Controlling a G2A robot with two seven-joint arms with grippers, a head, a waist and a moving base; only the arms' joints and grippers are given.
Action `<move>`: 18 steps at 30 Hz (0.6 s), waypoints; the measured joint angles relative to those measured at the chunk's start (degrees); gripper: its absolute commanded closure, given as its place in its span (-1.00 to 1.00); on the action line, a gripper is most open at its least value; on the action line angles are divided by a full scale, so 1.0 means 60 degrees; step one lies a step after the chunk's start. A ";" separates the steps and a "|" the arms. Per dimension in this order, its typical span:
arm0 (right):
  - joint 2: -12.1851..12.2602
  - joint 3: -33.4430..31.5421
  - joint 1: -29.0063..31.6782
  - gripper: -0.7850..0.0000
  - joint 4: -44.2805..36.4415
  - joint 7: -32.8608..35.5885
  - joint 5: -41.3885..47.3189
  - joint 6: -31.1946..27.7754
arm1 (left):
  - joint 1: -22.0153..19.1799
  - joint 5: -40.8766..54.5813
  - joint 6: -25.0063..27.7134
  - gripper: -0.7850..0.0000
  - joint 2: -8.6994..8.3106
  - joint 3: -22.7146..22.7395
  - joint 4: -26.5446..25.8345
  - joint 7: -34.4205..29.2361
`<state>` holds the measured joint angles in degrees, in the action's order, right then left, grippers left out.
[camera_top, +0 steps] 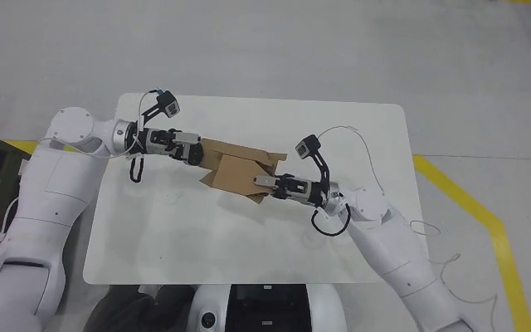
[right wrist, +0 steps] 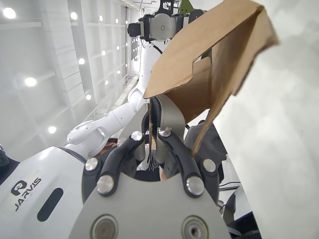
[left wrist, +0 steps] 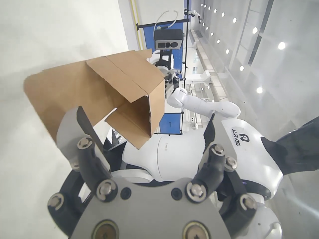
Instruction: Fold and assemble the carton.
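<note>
A brown cardboard carton (camera_top: pixel 236 170), partly opened with its flaps loose, is held above the middle of the white table (camera_top: pixel 207 241). My right gripper (camera_top: pixel 264 181) is at the carton's right end, shut on a thin flap edge; in the right wrist view the cardboard (right wrist: pixel 224 50) runs down between the closed fingers of the gripper (right wrist: pixel 150 115). At the carton's left end is my left gripper (camera_top: pixel 196 155). It stands open (left wrist: pixel 147 128) in the left wrist view, with one finger (left wrist: pixel 79 123) beside a carton (left wrist: pixel 99 88) flap and the other finger well clear.
The table's front and right parts are bare. Yellow floor tape (camera_top: pixel 465 191) runs past the table's right side. A white cable (camera_top: pixel 365 153) loops over the right forearm.
</note>
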<state>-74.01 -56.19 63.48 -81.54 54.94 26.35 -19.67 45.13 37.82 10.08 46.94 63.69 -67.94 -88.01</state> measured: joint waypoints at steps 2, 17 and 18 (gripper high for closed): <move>-0.0019 0.0060 -0.0028 1.00 0.0086 -0.0006 0.0009 -0.0099 | 0.0003 0.0065 -0.0191 -1.00 -0.0037 -0.0105 -0.0112 0.0002; -0.0198 0.0511 -0.0066 1.00 0.0408 -0.0335 0.0560 -0.0265 | -0.0228 0.0951 -0.0461 -1.00 -0.0086 -0.0940 0.0218 0.0002; -0.0209 0.0510 -0.0068 1.00 0.0422 -0.0400 0.0609 -0.0293 | -0.0240 0.0985 -0.0462 -1.00 -0.0092 -0.0990 0.0222 0.0002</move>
<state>-75.26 -53.14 63.08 -79.01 52.54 30.00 -21.43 43.69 43.73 7.31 46.39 57.76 -66.61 -88.00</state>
